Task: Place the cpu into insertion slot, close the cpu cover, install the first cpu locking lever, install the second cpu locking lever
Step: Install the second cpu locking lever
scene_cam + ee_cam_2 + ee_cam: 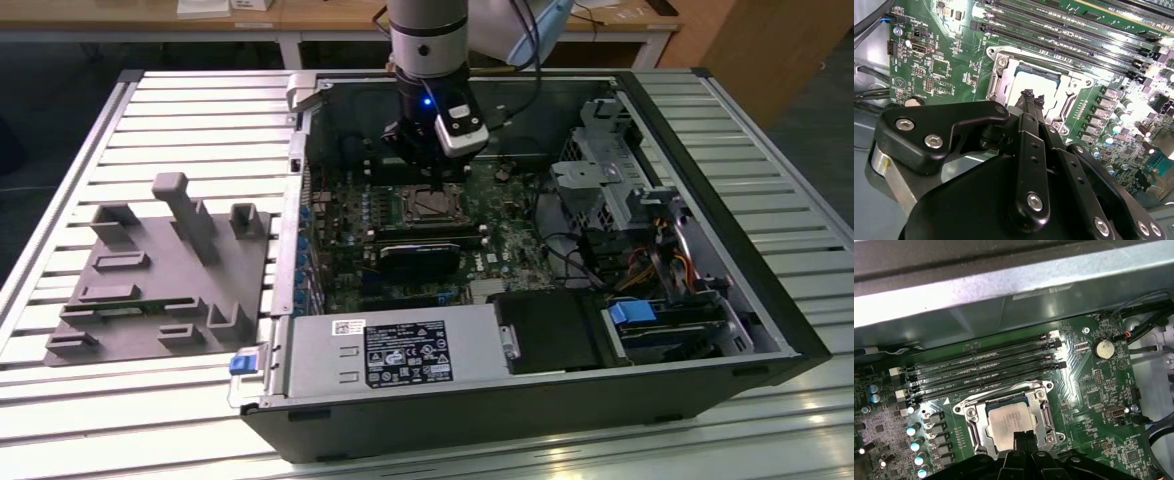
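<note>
Hovering just above the socket, the gripper [1021, 437] has its fingers pinched together, holding nothing I can see. The cpu [1010, 421] already lies in the insertion slot [973, 432] directly beneath the fingertips, the cpu cover [1041, 412] framing it. I'd press gently and squarely.

An open computer case [534, 250] lies on its side on a slatted metal table [200, 95]. The arm reaches down into it, and its tool [430, 165] hangs just above the insertion slot [430, 205] on the green motherboard [400, 250]. On the exterior view's left, a grey moulded fixture [167, 275] rests on the table beside the case. A silver power supply [394, 352] fills the case's near edge.
</note>
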You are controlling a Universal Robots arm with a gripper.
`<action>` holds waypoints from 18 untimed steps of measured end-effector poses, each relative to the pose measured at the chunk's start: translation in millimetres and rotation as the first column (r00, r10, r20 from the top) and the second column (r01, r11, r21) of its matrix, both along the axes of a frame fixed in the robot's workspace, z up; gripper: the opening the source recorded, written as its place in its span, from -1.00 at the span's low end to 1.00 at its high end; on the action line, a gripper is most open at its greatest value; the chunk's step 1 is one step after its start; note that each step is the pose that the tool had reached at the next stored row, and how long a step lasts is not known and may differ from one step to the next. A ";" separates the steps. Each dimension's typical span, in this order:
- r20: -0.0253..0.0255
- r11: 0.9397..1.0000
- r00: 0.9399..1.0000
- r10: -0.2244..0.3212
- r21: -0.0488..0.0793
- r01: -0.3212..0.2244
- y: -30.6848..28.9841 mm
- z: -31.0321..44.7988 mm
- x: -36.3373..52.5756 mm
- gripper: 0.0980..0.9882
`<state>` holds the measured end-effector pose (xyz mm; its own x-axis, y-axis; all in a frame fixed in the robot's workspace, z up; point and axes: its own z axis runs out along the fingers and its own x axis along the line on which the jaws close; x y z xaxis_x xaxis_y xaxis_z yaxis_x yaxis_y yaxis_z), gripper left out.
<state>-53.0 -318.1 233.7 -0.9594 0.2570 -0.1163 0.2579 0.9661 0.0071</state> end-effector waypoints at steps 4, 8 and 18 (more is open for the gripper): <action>0.000 1.000 1.000 0.000 0.000 0.000 -1.4 0.0 0.0 -0.99; 0.000 1.000 1.000 0.000 0.000 0.000 -5.0 0.0 0.0 -0.99; 0.000 1.000 1.000 0.000 0.000 0.000 -12.7 2.9 0.0 -0.99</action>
